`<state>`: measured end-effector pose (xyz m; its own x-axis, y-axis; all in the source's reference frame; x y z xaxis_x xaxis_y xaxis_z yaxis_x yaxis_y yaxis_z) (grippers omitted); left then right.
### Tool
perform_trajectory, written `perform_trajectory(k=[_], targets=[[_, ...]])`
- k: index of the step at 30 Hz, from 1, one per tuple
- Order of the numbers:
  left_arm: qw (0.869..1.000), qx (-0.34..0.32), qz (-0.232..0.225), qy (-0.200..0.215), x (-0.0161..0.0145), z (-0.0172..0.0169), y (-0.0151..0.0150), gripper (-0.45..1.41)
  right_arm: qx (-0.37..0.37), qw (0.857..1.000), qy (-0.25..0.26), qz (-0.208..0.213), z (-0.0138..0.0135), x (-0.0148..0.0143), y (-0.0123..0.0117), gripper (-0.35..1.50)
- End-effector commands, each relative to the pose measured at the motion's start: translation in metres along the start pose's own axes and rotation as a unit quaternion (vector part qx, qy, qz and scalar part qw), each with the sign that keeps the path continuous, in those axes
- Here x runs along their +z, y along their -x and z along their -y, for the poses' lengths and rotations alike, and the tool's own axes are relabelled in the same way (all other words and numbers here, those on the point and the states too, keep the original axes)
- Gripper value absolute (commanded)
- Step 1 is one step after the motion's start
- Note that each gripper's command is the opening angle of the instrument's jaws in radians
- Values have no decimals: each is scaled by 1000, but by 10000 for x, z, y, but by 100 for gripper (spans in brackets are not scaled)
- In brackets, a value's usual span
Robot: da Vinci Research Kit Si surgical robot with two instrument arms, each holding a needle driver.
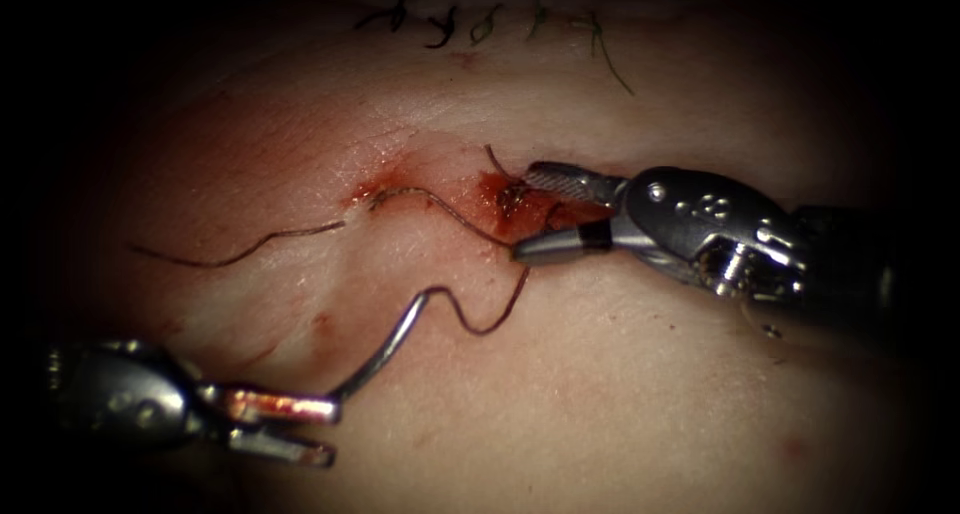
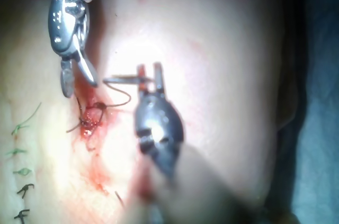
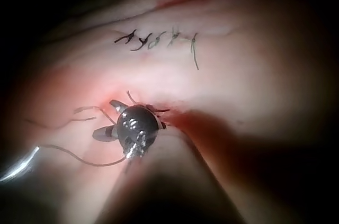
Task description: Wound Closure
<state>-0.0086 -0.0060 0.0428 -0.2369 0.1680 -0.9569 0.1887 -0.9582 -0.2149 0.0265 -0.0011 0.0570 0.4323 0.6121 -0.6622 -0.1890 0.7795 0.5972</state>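
Observation:
The left tool [image 1: 335, 429] sits low on the left of the cut with its jaws apart. The curved needle [image 1: 385, 349] lies out of the tissue, one end touching the upper jaw's tip, the other end carrying dark thread [image 1: 480, 326]. That thread climbs to the red cut [image 1: 505, 199], where the right tool [image 1: 524, 211] stands open with a jaw on each side of the wound, holding nothing. A thread tail [image 1: 240, 254] trails off to the left. In the left wrist view the needle [image 2: 122, 79] meets one jaw of the left tool [image 2: 149, 73].
A row of dark finished stitches [image 1: 470, 22] runs along the far tissue edge, also visible as stitches [image 3: 159, 37]. Red fluid [image 1: 375, 187] stains the tissue at the cut's left end. A short thread end [image 1: 495, 159] sticks up by the right tool's upper jaw.

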Motion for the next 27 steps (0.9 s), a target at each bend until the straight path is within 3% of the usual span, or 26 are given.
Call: perform_trajectory(k=[1,3,4,7,15,27], targets=[[1000,-1,-2,2,5,-3,2,-45,-14,1000,-9,5,1,31,5,58],[1000,-3,-1,4,2,-5,-2,-45,-27,1000,-12,5,-3,43,7,21],[1000,-4,-1,5,-1,-6,-6,-45,-41,999,-16,5,-8,55,10,-13],[1000,-6,-1,8,-6,-6,-12,-45,-46,999,-29,7,-10,70,20,-35],[1000,-13,-2,4,0,11,-12,-45,-69,996,-63,13,10,92,46,-35],[1000,-10,15,6,7,71,58,-45,-99,989,-106,5,20,90,42,-11]])
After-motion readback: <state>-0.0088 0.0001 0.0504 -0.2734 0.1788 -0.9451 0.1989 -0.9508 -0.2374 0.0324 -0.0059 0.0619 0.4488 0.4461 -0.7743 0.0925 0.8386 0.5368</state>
